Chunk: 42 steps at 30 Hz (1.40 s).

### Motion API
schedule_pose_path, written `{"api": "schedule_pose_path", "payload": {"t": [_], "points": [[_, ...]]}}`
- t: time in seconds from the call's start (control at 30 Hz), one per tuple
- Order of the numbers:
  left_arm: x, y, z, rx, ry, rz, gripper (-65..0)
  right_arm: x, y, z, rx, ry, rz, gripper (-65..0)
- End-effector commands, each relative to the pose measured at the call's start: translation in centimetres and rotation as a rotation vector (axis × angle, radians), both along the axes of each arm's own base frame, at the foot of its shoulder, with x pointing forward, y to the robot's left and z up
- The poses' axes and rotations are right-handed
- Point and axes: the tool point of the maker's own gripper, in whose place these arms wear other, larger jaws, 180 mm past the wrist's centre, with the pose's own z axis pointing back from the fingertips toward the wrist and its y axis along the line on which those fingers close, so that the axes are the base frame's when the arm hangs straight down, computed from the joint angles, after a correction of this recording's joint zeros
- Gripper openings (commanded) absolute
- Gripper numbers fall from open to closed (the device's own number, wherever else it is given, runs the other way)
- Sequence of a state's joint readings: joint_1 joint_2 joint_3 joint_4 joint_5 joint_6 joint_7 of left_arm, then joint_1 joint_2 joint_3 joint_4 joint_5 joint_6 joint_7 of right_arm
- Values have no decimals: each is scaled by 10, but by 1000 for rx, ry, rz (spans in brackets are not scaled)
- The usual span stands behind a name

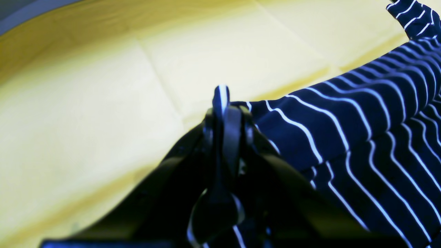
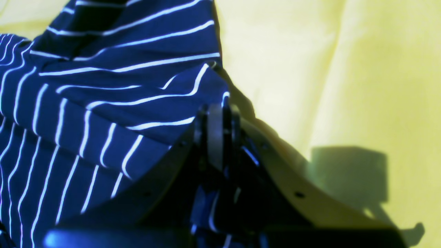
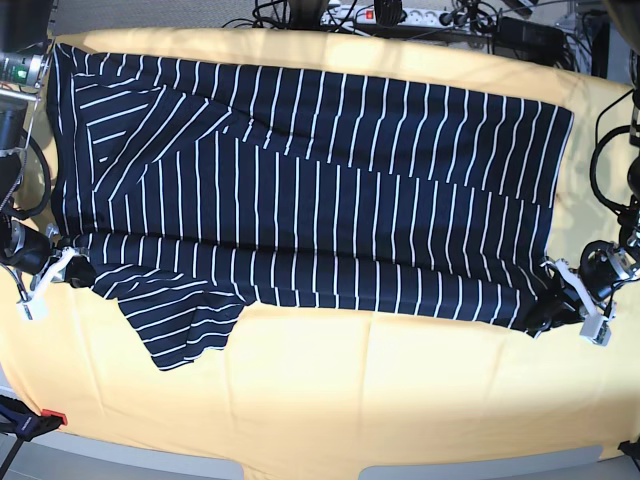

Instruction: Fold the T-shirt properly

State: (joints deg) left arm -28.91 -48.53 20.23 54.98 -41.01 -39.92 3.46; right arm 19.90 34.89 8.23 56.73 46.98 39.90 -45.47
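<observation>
Closest to lens in the left wrist view: left pincer (image 1: pixel 224 113), jaws pressed together on a pinch of T-shirt (image 1: pixel 361 120) hem, a striped tab poking up between the tips. Same story in the right wrist view: right pincer (image 2: pixel 218 117) clenched on the opposite corner of the near edge, cloth bunched and ridged just behind the tips.

T-shirt (image 3: pixel 310 190) spread sideways across the tabletop in the base view, lying on the yellow cloth (image 3: pixel 330 390) that covers it. Far edge near the cable clutter at the back, near edge roughly mid-tabletop. One sleeve (image 3: pixel 185 325) sticking out toward the camera at the view's left; far-left area already shows a diagonal fold-over.

Right pincer (image 3: pixel 68 268) at the view's left end of the near edge, left pincer (image 3: pixel 548 300) at the view's right end. Both raised, clear of the tabletop, well apart.

Grip placement reads as deliberate: two ends of one long edge held, so the edge can be lifted evenly and carried over the body for a lengthwise fold. Likely early-to-mid task; main fold not yet made.

Risks, as judgement: thin pinch may slip out; loose sleeve may drag or crumple under the fold; uneven lift would skew the stripes.
</observation>
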Motion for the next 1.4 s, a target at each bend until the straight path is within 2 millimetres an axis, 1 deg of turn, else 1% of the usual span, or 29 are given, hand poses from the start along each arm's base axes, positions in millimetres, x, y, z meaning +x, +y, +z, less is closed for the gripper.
{"api": "schedule_pose_path", "payload": {"t": [0.0, 0.2, 0.33, 0.5, 0.67, 0.8, 0.93, 1.0, 1.07, 1.17, 1.37], "points": [[8, 9, 29, -13, -74, 14, -650, 15, -11, 30, -13, -82, -10, -650], [7, 12, 30, -12, -75, 18, -650, 29, -13, 47, -35, -128, -13, -650], [8, 12, 33, -37, -77, 24, -650, 29, -14, 48, -37, -126, -12, -650], [6, 14, 29, -34, -58, 28, -650, 28, -13, 47, -38, -118, -10, -650], [1, 13, 20, -84, 42, 47, -650, 21, -10, 41, -15, -60, 6, -650], [-7, 21, 11, -73, 130, 58, -650, 13, -18, 41, -23, -24, 7, -650], [-12, 29, 19, -133, 175, 76, -650, 7, -26, 45, -17, -4, 6, -650], [-17, 25, 17, -148, 222, 64, -650, 6, -27, 45, -16, 6, 8, -650], [-25, 16, 10, -158, 298, 33, -650, 4, -24, 44, -4, 13, 13, -650], [-36, 7, 4, -157, 382, -9, -650, -3, -21, 38, 6, 57, 28, -650], [-49, 15, 2, -141, 450, -14, -650, -18, -22, 23, -2, 122, 38, -650]]}}
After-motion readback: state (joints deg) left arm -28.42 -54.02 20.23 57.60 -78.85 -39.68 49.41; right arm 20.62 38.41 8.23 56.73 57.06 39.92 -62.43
